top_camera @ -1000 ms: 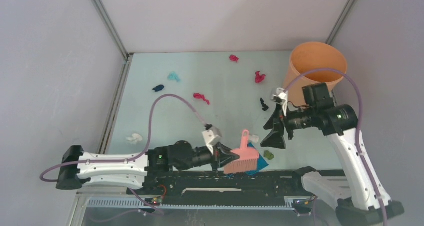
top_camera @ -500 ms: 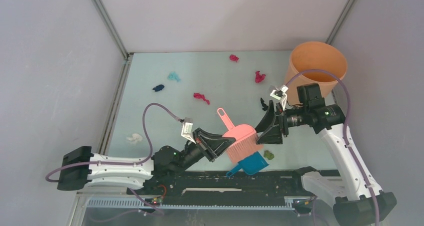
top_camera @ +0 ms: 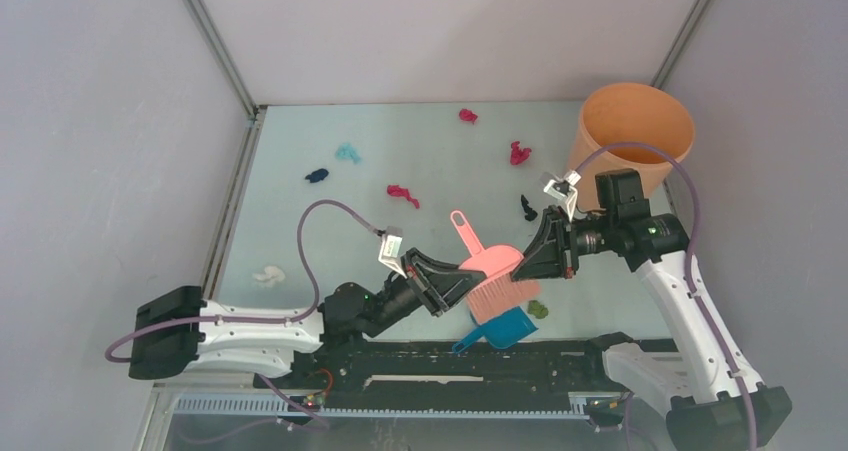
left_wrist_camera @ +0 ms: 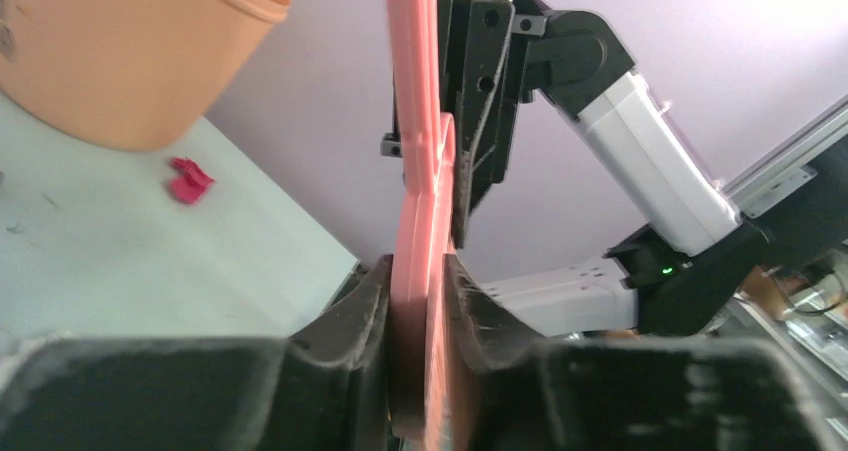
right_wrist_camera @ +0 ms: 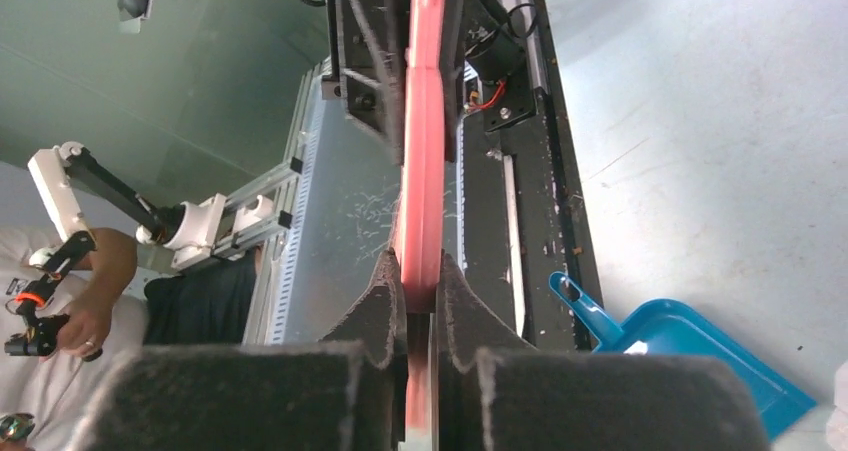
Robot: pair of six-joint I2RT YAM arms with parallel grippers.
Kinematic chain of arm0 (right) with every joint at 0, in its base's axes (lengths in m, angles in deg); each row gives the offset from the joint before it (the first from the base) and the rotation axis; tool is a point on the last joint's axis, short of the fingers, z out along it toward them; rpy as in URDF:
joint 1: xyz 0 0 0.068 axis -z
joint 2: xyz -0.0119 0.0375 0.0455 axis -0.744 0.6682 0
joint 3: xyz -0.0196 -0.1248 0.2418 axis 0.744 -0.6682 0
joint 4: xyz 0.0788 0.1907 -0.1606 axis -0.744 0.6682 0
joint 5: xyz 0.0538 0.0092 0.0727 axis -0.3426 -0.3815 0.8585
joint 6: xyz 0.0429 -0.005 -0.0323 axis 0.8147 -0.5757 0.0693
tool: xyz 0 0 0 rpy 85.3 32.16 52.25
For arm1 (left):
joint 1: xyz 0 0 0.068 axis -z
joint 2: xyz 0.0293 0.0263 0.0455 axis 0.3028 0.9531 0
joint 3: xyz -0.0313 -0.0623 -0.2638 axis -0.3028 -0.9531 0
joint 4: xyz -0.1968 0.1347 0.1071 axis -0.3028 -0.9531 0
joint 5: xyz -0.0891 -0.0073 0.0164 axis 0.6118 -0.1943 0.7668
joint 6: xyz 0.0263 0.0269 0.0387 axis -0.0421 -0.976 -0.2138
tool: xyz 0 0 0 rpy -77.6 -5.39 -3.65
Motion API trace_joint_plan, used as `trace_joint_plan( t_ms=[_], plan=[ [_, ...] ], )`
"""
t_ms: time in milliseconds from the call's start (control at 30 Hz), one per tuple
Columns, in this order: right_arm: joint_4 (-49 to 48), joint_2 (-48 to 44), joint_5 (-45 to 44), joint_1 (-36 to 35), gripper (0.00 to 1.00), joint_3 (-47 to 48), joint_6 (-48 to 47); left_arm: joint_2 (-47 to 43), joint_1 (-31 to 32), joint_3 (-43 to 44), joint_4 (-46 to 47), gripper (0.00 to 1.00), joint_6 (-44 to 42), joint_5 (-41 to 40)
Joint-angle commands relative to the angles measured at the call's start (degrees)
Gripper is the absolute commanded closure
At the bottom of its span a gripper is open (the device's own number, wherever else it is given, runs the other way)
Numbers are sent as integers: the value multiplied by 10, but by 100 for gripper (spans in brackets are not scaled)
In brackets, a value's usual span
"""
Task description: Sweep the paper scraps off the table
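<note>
While the pink brush (top_camera: 490, 264) is held on opposite edges by the left pincer (top_camera: 460, 281) and the right pincer (top_camera: 522, 269), the right pressed tight on its flat body and the left starting to open, a handover between the arms is judged to be in progress. Most paper scraps (top_camera: 403, 193) are scattered over the surface (top_camera: 440, 141) well beyond both pincers; one olive wad (top_camera: 538, 309) lies on the near side of the right pincer, beside the blue dustpan (top_camera: 505, 326). No sweeping appears to have been done. Should one pincer be drawn away before the other is loosened, the brush could be twisted or wrenched free. Should both be loosened together, it would be dropped onto the dustpan. So thin an edge grip might also be lost once the bristles are pressed down.
</note>
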Motion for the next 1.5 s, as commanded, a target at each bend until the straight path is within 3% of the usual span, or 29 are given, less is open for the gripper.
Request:
trace_joint_plan(
  t_ms=[0, 67, 133, 267, 400, 700, 867, 1133, 1467],
  plan=[
    [10, -11, -28, -6, 100, 10, -26, -19, -18, 29, -49, 59, 1, 70],
    [84, 1, -78, -36, 100, 40, -108, -57, -20, 34, -153, 43, -39, 85],
    [154, 24, -155, -88, 100, 63, -188, -106, -20, 52, -292, 36, -88, 86],
    [217, 71, -217, -151, 100, 70, -229, -181, -20, 92, -504, 31, -177, 83],
    [248, 98, -223, -169, 100, 70, -258, -225, -21, 104, -602, 33, -211, 80],
    [246, 120, -232, -197, 100, 82, -252, -229, -32, 112, -656, 45, -206, 147],
    [248, 125, -234, -202, 100, 83, -251, -221, -37, 112, -643, 49, -202, 158],
    [260, 126, -232, -206, 100, 83, -257, -239, -54, 101, -594, 46, -186, 172],
    [259, 126, -230, -207, 100, 83, -256, -222, -60, 99, -584, 59, -174, 216]
  ],
)
